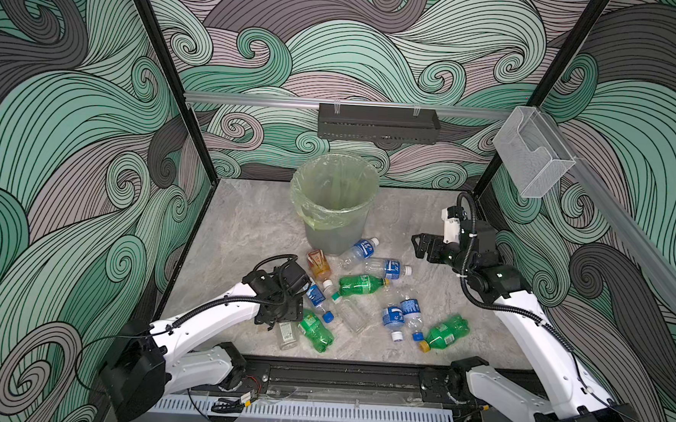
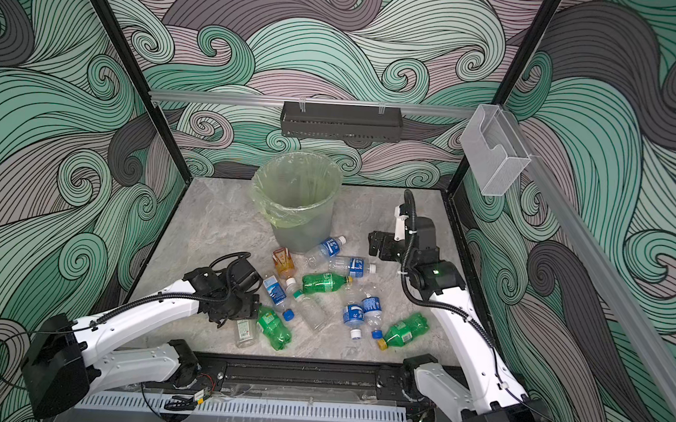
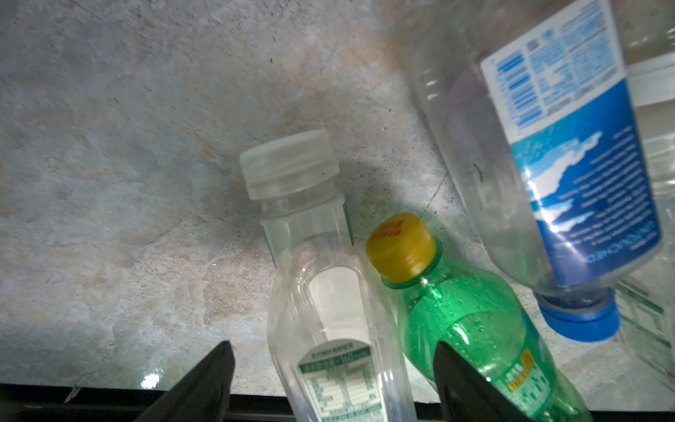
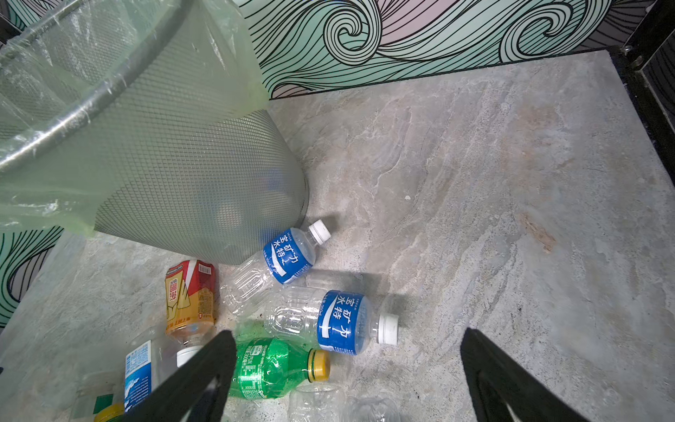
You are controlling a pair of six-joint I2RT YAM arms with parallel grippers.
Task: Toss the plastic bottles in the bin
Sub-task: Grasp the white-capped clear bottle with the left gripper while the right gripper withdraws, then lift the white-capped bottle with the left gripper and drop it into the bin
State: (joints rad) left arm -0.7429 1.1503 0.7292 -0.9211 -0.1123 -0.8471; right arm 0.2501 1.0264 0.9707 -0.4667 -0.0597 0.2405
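Bin (image 1: pixel 341 236): upright at the back middle of the table (image 1: pixel 248 231), round and tapered, translucent grey with a fine mesh texture, lined with a pale green bag folded over the rim.

Plastic bottles (image 1: pixel 360 285): strewn on their sides across the table in front of the bin, none inside the rim in both top views. Nearest the bin, an orange bottle (image 4: pixel 190 296) with a red and yellow label, plus two white-capped bottles (image 4: pixel 290 255) with blue labels, one lying against the bin's base. Further forward, clear ones with blue labels, green ones with yellow caps, a few plain clear.

Left gripper (image 3: pixel 332 345): low over the near-left cluster, jaws parted and straddling a clear bottle (image 3: pixel 321 292) with a white cap and a pale printed label. Small gaps seemingly left on both sides, though actual contact hard to judge from this angle. Just beside it, a green bottle (image 3: pixel 467 321) with a yellow cap, then a blue-capped bottle (image 3: pixel 569 164).

Right gripper (image 4: pixel 347 331): raised to the right of the bin, jaws spread wide, nothing between them.
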